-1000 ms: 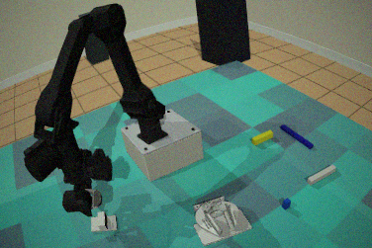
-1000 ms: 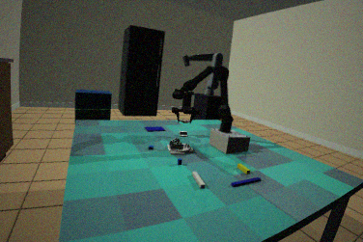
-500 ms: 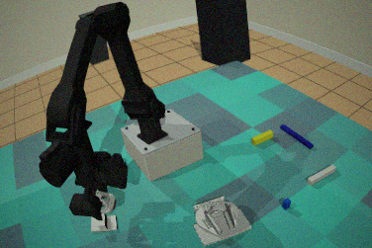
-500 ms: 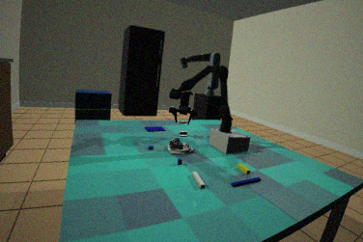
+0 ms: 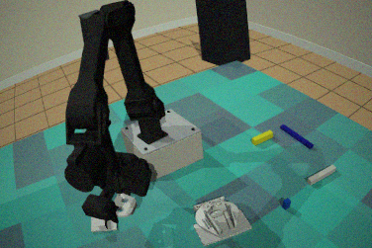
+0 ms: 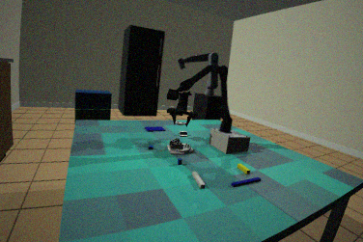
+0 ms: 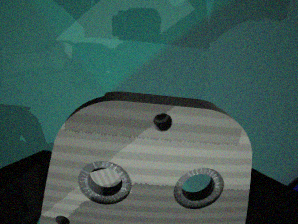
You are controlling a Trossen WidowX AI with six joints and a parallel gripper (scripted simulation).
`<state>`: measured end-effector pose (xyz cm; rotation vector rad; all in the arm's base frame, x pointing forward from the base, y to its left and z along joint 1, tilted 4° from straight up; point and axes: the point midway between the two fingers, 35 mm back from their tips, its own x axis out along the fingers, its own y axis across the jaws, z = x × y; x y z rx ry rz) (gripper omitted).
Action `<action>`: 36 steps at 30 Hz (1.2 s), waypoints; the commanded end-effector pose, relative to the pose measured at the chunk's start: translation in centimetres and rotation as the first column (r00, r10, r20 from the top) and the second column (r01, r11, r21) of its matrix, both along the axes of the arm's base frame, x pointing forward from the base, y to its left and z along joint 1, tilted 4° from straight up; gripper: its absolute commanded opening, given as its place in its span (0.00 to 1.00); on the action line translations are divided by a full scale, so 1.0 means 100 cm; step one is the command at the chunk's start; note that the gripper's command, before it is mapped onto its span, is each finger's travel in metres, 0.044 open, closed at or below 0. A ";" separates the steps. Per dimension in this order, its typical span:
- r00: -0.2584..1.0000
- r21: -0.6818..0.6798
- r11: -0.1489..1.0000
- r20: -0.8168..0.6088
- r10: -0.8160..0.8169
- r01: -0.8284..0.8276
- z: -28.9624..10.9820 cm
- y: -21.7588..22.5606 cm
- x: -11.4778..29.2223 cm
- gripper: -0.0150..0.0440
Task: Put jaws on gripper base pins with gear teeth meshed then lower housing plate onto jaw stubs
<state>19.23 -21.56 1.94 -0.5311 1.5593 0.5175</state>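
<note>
The housing plate (image 5: 125, 205) (image 6: 181, 123) (image 7: 150, 150) is clamped between the fingers (image 5: 110, 221) (image 6: 181, 119), lifted over the counter (image 5: 223, 88) (image 6: 145, 177), at seven o'clock from the arm's base (image 5: 170, 159) (image 6: 232, 143) in the top view. It looks light, stiff, perhaps slippery; opposite side edges are the sensible hold, clear of both ringed holes. No container holds anything; the gripper base (image 5: 223, 220) (image 6: 181, 150) carries the jaws.
</note>
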 end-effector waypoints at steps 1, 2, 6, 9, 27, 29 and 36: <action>0.999 0.001 0.999 0.009 -0.053 0.053 0.000 0.009 0.008 0.85; 0.998 0.000 0.998 0.009 -0.068 0.068 0.000 0.011 0.010 0.85; 0.991 0.000 0.991 0.012 -0.131 0.131 -0.001 0.022 0.019 0.85; 0.984 -0.001 0.984 0.014 -0.178 0.178 -0.001 0.030 0.024 0.85; 0.892 -0.002 0.892 0.022 -0.452 0.452 -0.003 0.083 0.053 0.85; 0.877 -0.002 0.877 0.023 -0.480 0.481 -0.004 0.089 0.055 0.85; 0.817 -0.002 0.817 0.024 -0.576 0.576 -0.005 0.111 0.063 0.85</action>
